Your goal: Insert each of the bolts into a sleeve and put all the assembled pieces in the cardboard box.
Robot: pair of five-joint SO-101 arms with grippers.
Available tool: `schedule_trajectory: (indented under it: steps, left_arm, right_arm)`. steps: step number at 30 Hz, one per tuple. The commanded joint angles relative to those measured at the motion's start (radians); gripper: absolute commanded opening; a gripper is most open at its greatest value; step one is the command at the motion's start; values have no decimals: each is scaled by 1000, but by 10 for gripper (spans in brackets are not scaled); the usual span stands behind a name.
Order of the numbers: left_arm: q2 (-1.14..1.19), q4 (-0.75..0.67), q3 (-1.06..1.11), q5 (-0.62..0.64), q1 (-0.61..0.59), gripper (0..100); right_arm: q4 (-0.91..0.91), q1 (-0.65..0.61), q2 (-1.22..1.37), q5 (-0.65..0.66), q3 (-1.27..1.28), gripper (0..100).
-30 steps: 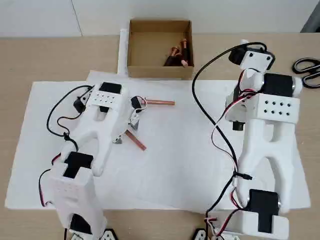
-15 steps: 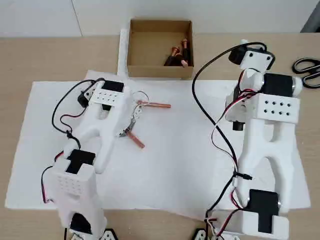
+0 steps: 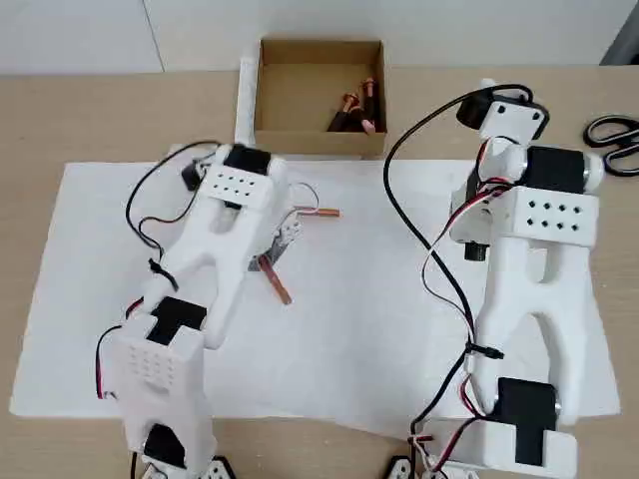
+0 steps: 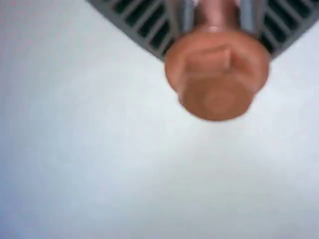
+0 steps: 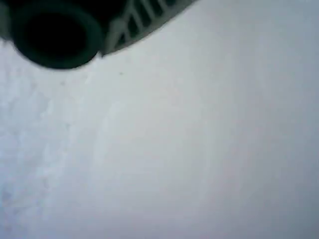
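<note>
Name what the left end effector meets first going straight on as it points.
Probably the white sheet: the left end effector, shut on a bolt, points down at bare sheet, though the depth is unclear.

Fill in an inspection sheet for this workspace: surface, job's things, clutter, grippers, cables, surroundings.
Surface: wooden table, white sheet over it.
Job's things: cardboard box holds assembled pieces; loose bolt lies on the sheet.
Clutter: scissors at the table's edge by the right arm.
Grippers: left gripper shut on a copper bolt; right gripper shut on a black sleeve.
Cables: black cable arcs off the right arm over the sheet; second cable loops beside the left arm.
Surroundings: pale surface beyond the table; nothing else seen.
</note>
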Motion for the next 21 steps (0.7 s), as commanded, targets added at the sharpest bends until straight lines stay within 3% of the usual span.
schedule_trajectory:
  steps: [1,5,13,21]
  left_arm:
    - [-8,54,-113,-127,8,6]
    - [-3,54,-127,-307,-26,6]
    - [161,49,-104,-844,-114,6]
    - [155,14,-105,-839,-120,7]
  right_arm:
    - [7,-7,-53,-9,-5,4]
    - [7,-7,-54,-9,-5,4]
    - [5,-7,-54,-9,-5,4]
    - [4,-8,-50,-9,-5,4]
